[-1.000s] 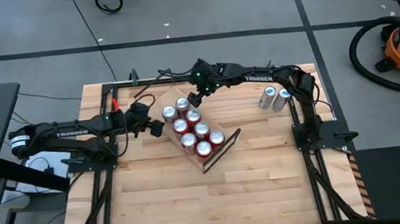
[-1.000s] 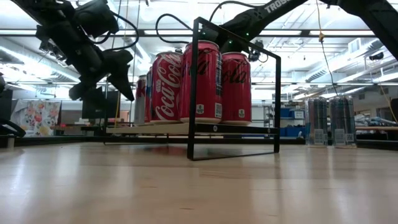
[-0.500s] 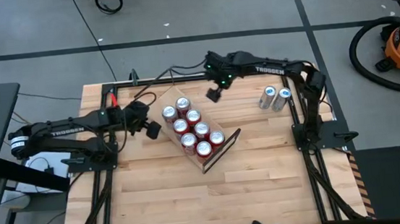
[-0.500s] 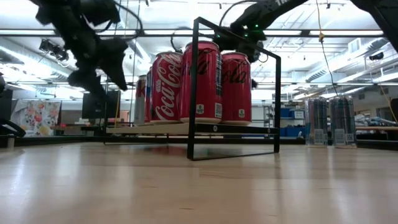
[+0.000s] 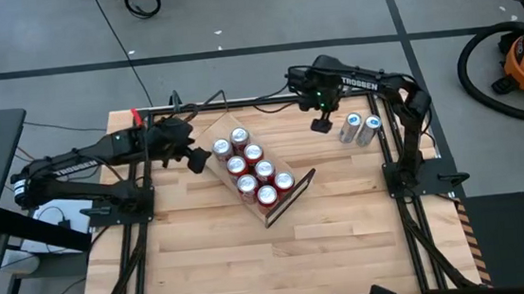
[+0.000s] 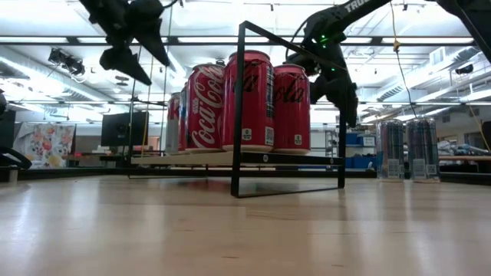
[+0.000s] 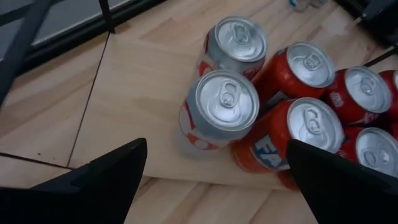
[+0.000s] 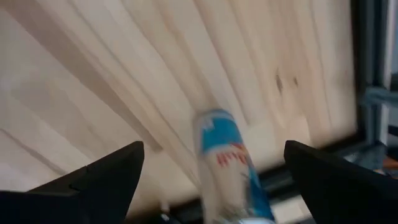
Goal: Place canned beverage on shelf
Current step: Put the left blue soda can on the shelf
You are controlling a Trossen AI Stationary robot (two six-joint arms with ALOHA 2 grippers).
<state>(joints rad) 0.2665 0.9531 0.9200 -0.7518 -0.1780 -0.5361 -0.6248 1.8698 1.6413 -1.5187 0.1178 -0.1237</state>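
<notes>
two slim silver-and-blue beverage cans point(image 5: 359, 128) are seen standing upright on the light-wood worktop point(image 5: 345, 225) at about two o'clock, well apart from the long light-wood shelf with black wire end frames point(image 5: 296, 188), on which eight mostly red cans point(image 5: 253, 170) are already grouped. the right pincer point(image 5: 321, 125) is held just beside the slim cans, at their nine o'clock side, raised, fingers apart and empty. the left pincer point(image 5: 194, 156) is held spread at the shelf's ten o'clock end, holding nothing. a can is judged rigid but thin-walled and smooth, likely heavy if full; it is best taken across mid-body.
</notes>
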